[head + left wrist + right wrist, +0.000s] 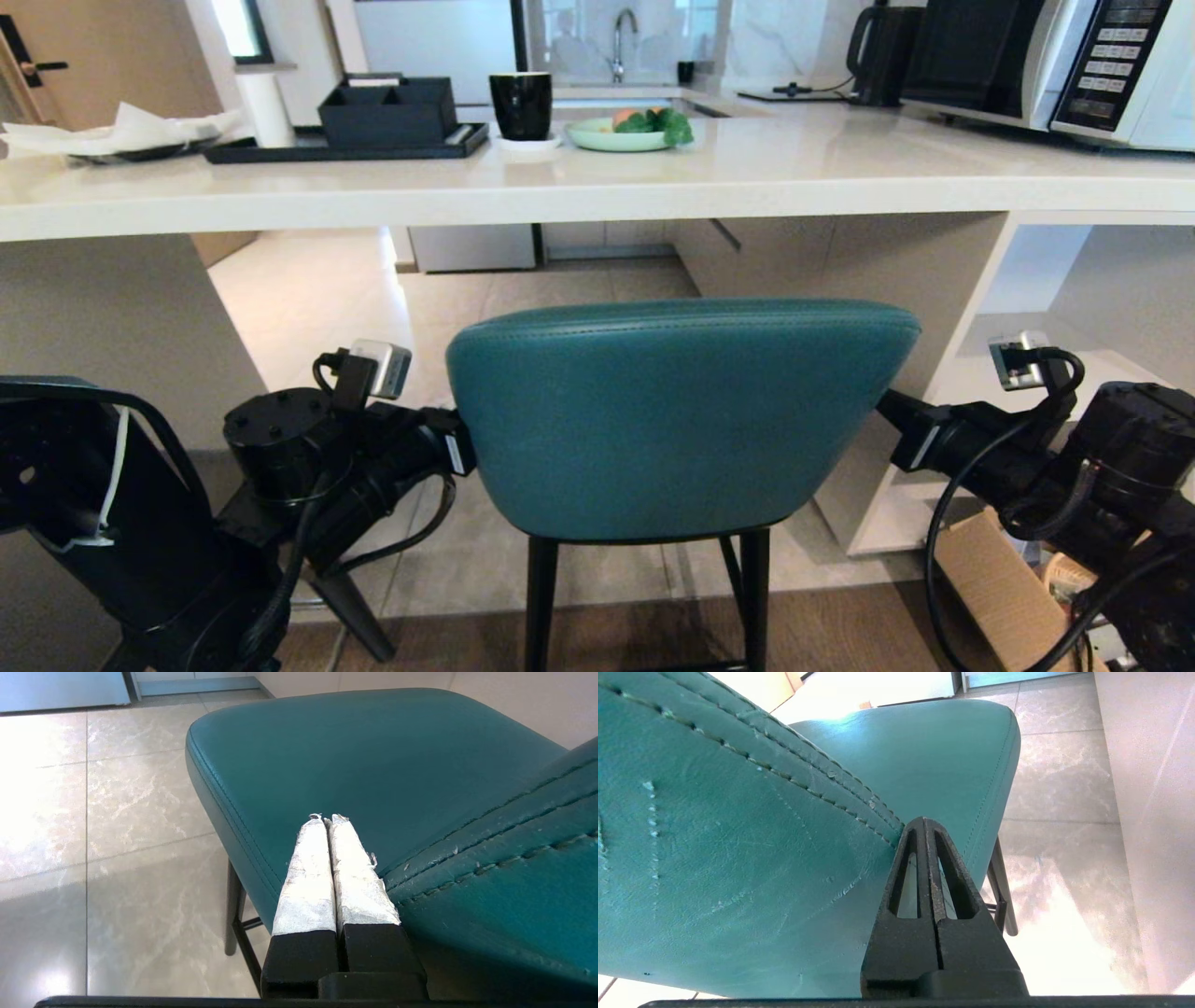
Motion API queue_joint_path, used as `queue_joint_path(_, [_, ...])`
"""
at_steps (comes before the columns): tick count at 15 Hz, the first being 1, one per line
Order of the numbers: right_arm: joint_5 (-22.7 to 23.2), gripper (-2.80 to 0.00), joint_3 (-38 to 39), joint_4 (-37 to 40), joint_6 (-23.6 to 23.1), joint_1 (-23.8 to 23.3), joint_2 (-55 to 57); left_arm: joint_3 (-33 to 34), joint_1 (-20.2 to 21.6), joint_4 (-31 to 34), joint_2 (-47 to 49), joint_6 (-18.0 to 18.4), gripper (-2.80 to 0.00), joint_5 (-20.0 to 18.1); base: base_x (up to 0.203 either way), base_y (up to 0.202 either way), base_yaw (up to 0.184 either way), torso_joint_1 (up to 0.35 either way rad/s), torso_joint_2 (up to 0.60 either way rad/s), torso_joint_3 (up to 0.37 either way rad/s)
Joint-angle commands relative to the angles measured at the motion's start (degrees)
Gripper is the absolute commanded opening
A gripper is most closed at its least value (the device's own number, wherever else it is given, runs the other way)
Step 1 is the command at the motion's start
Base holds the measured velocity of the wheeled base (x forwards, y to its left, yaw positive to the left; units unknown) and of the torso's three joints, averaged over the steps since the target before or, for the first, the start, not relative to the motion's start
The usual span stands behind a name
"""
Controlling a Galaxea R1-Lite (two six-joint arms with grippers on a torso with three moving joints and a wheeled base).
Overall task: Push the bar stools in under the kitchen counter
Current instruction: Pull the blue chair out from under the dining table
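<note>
A teal bar stool (681, 420) with a curved back and black legs stands in front of the kitchen counter (597, 191), its seat (355, 760) reaching toward the opening under the off-white top. My left gripper (327, 817) is shut and empty. Its white-wrapped fingers (306, 877) lie against the stool's left side, where back meets seat. My right gripper (923, 820) is also shut and empty, its black fingers (952, 882) pressed to the right edge of the backrest (738, 849). In the head view the backrest hides both sets of fingertips.
The counter's slab side panel (93, 336) stands left of the opening and white shelving (980, 308) right of it. On top are a black tray (345, 145), a black mug (521, 105), a green plate (621, 137) and a microwave (1046, 56). A cardboard box (990, 579) sits low right.
</note>
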Motion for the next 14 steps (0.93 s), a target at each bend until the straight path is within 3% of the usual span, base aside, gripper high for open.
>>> queue_joint_path(1, [0.16, -2.8, -0.02, -0.67, 0.1, 0.05, -0.17, -0.13, 0.01, -0.82, -0.07, -0.09, -2.8, -0.06, -0.192, 0.0, -0.001, 0.0, 0.01, 0.0])
queue_joint_path(14, [0.16, -2.8, 0.16, -0.67, 0.1, 0.05, -0.78, 0.04, 0.01, -0.82, -0.2, -0.13, -2.8, 0.03, -0.195, 0.0, -0.002, 0.001, 0.0, 0.002])
